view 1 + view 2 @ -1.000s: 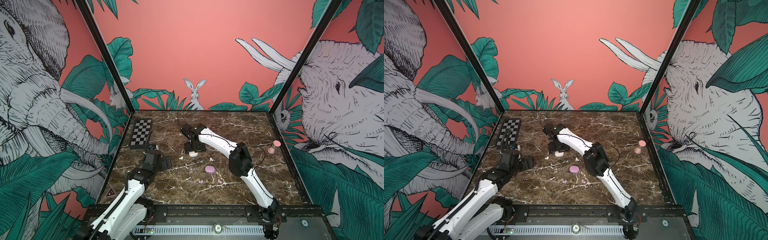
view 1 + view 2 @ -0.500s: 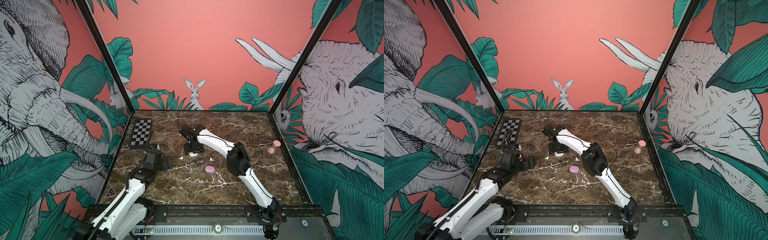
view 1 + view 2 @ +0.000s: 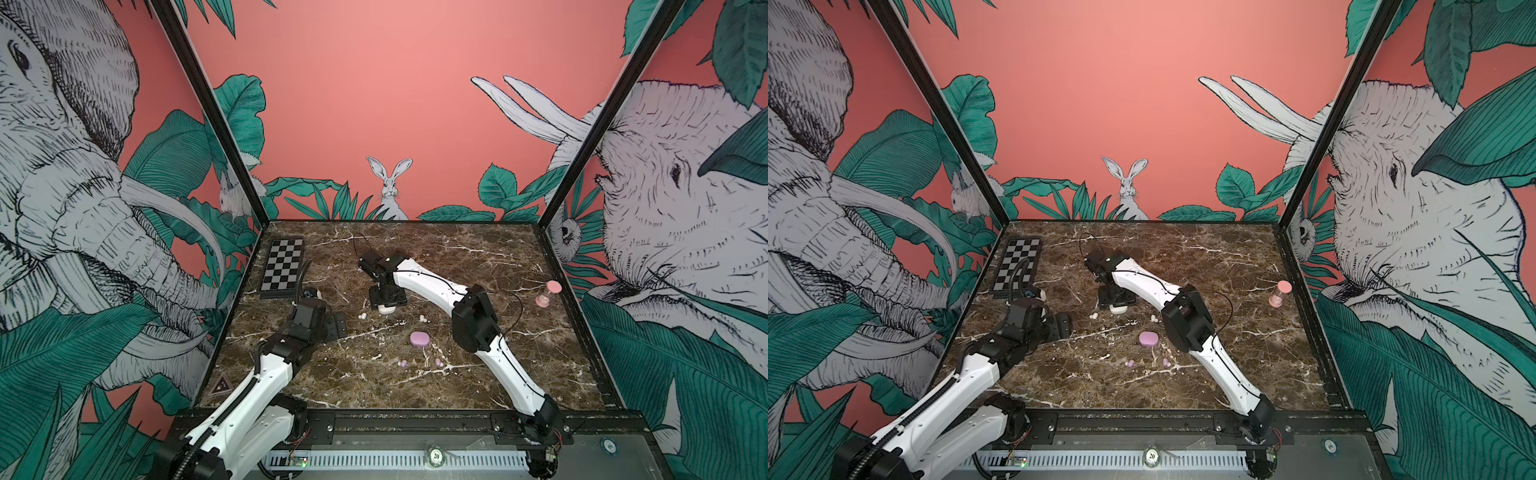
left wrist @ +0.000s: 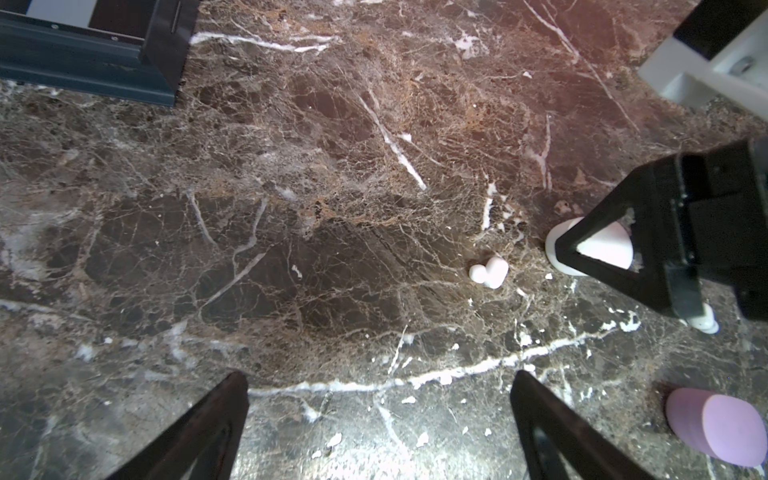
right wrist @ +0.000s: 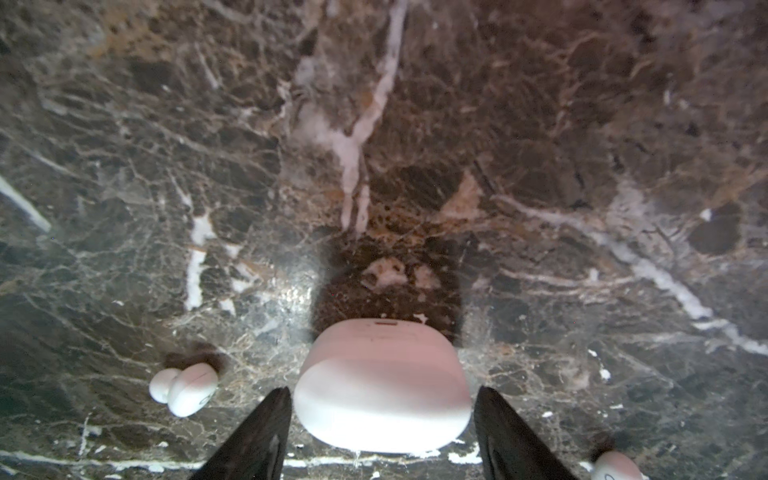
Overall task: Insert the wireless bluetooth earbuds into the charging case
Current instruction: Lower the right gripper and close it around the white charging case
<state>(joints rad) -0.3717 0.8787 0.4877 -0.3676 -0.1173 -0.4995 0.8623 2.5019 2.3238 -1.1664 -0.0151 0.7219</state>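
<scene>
The white charging case (image 5: 382, 390) lies closed on the marble tabletop (image 3: 478, 266). The right end effector (image 3: 387, 297) hangs directly over it, pointing down. In the right wrist view its two black fingers (image 5: 257, 440) stand at the case's two ends. The jaws are partly spread, and only a thin sliver of marble shows between each finger and the case, so nothing is gripped.

One white earbud (image 3: 362, 316) rests just beside the white charging case, on the side toward the left arm. A second white earbud (image 3: 423, 318) lies near the case on the opposite side, a little farther off. Both are loose on the tabletop, outside any case.

The lilac charging case (image 3: 419, 338), also closed, sits nearer the front edge than the white charging case, past the second white earbud. A lilac earbud (image 3: 402, 363) and another lilac earbud (image 3: 439, 362) lie farther toward the front, apart from each other.

The left end effector (image 4: 379, 376) hovers well apart from the white charging case on the left-arm side. Its jaws are spread wide and empty, with bare marble between them.

A checkerboard (image 3: 284, 272) lies behind the white charging case toward the left wall. A pink hourglass (image 3: 547, 293) stands well apart from it near the right wall.
</scene>
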